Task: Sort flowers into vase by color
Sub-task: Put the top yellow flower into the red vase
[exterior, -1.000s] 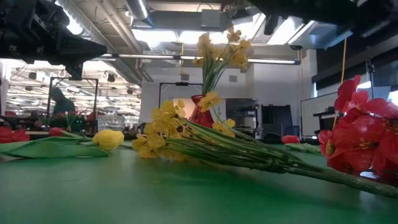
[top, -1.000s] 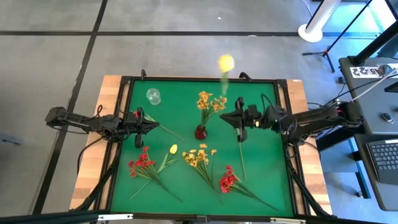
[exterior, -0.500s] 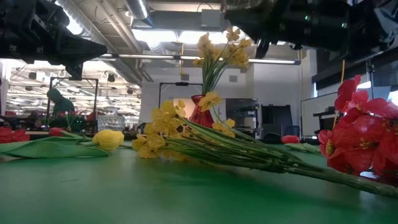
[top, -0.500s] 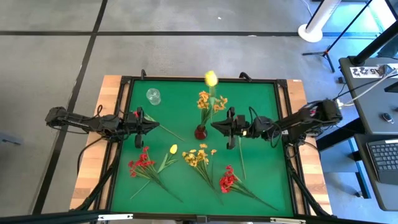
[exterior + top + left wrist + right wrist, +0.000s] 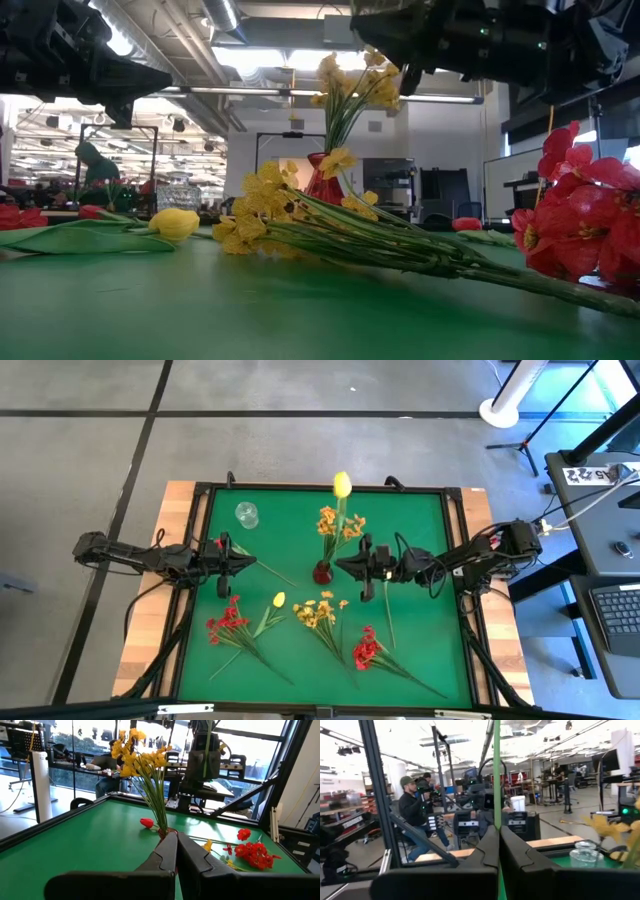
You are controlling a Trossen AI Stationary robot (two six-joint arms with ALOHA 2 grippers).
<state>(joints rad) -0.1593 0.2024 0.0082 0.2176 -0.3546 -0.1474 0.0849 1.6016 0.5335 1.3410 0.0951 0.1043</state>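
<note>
A red vase (image 5: pixel 322 572) stands mid-table and holds a yellow spray (image 5: pixel 338 522). Just right of it my right gripper (image 5: pixel 343 565) is shut on the stem of a yellow tulip (image 5: pixel 342 484), whose blossom stands high above the fingers. On the mat lie a red spray (image 5: pixel 228 625), a yellow tulip (image 5: pixel 279 599), a yellow spray (image 5: pixel 320 610) and another red spray (image 5: pixel 367 650). My left gripper (image 5: pixel 250 561) waits shut at the left, above a leafy stem (image 5: pixel 275 573). A clear glass vase (image 5: pixel 246 515) stands at the far left. My right gripper pinches the tulip's thin green stem (image 5: pixel 496 815) between its two fingers. The fingers come roughly level from the table's right and lie across the stem. The stem stands upright, blossom above the fingers, and the flower is lifted clear of the table.
A bare green stem (image 5: pixel 388 620) lies on the mat under the right arm, and a red tulip head (image 5: pixel 468 223) shows low at the right. The mat has a raised black frame (image 5: pixel 200 560). People and equipment show in the room beyond the table.
My right gripper has come down and gone toward the table's left edge, up to the red vase, carrying the yellow tulip upright. The blossom has moved left with it and now stands over the yellow spray. Most of the move fell in the first half second.
</note>
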